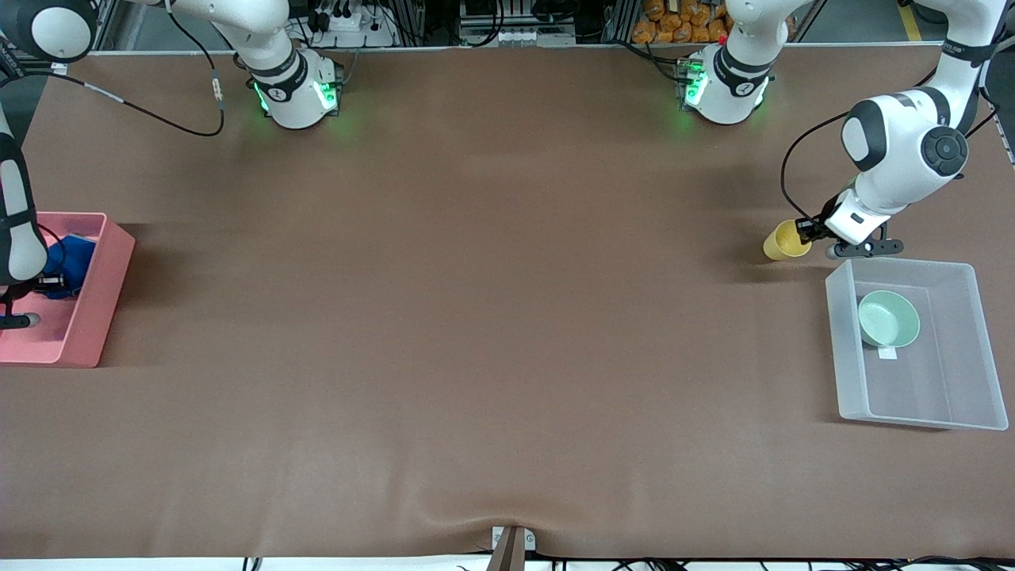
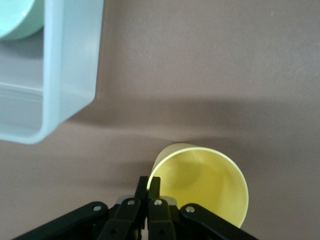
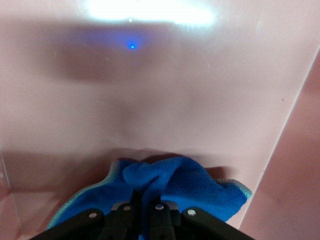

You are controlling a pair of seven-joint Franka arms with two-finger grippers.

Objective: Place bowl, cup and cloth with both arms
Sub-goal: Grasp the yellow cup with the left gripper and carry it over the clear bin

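The yellow cup (image 1: 783, 241) (image 2: 205, 184) is held tilted above the brown table, just outside the clear bin's corner farthest from the front camera. My left gripper (image 1: 809, 231) (image 2: 148, 186) is shut on the cup's rim, one finger inside and one outside. The mint-green bowl (image 1: 889, 319) (image 2: 14, 20) lies inside the clear bin (image 1: 842, 349) (image 2: 70, 65). At the right arm's end, my right gripper (image 1: 49, 279) (image 3: 147, 200) is shut on the bunched blue cloth (image 1: 73, 260) (image 3: 175, 184) inside the pink bin (image 1: 103, 285) (image 3: 150, 100).
The brown mat covers the table between the two bins. Both arm bases (image 1: 297, 95) (image 1: 723, 87) stand with green lights along the table's edge farthest from the front camera. A small metal bracket (image 1: 511, 543) sits at the edge nearest that camera.
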